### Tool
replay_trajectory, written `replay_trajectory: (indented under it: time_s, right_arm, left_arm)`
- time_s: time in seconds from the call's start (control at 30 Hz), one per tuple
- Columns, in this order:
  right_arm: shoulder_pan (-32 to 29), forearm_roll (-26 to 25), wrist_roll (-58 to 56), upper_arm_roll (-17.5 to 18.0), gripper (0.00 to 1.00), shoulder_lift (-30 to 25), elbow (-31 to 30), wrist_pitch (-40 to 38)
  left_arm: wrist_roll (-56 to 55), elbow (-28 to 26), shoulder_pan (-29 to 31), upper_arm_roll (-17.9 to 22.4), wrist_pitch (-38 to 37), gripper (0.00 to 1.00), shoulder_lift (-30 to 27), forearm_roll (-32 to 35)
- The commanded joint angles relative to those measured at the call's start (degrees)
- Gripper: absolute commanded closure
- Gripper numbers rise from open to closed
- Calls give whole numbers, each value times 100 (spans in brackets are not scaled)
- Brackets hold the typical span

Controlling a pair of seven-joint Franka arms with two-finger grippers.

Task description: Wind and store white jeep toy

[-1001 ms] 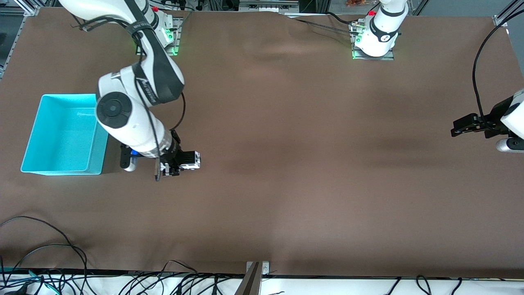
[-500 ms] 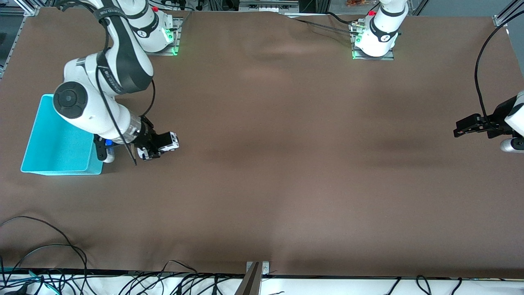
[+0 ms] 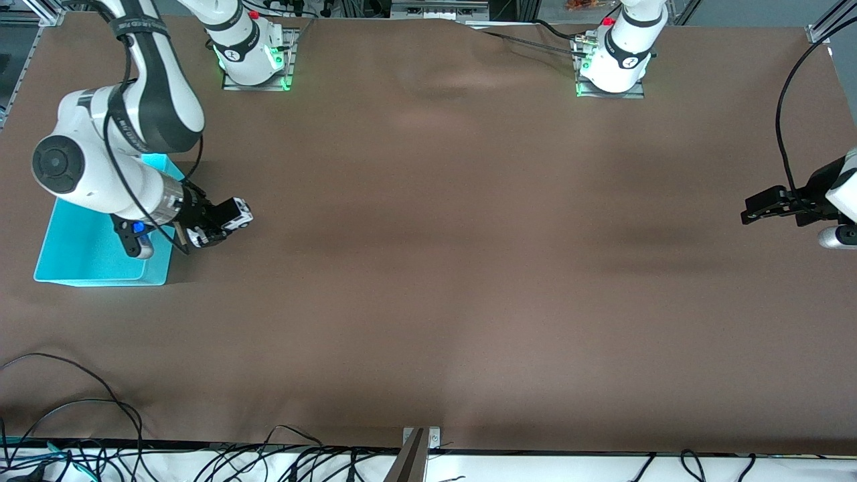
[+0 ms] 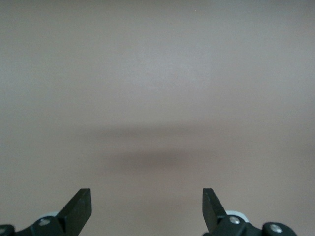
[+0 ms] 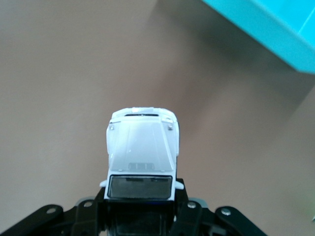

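The brown table (image 3: 442,268) carries a turquoise bin (image 3: 87,258) at the right arm's end; what shows of its floor looks bare, though the arm hides much of it. The right gripper (image 3: 215,226) hangs over the table just beside the bin, pinching the white jeep toy (image 3: 234,215). The right wrist view adds the jeep's hood (image 5: 141,142) and windshield, poking out past the fingers. The left gripper (image 3: 753,206) waits at the left arm's end, fingers (image 4: 78,209) spread.
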Motion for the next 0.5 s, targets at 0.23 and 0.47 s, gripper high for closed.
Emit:
replay_trajectory:
  time_s: [0.23, 0.47]
  right_arm:
    - [-593, 120, -1571, -117, 100, -306, -380, 2]
    - [-593, 111, -2775, -591, 100, -306, -564, -7]
  left_arm:
    - [96, -28, 54, -12, -53, 0, -27, -177]
    - [96, -55, 54, -12, -61, 0, -27, -177]
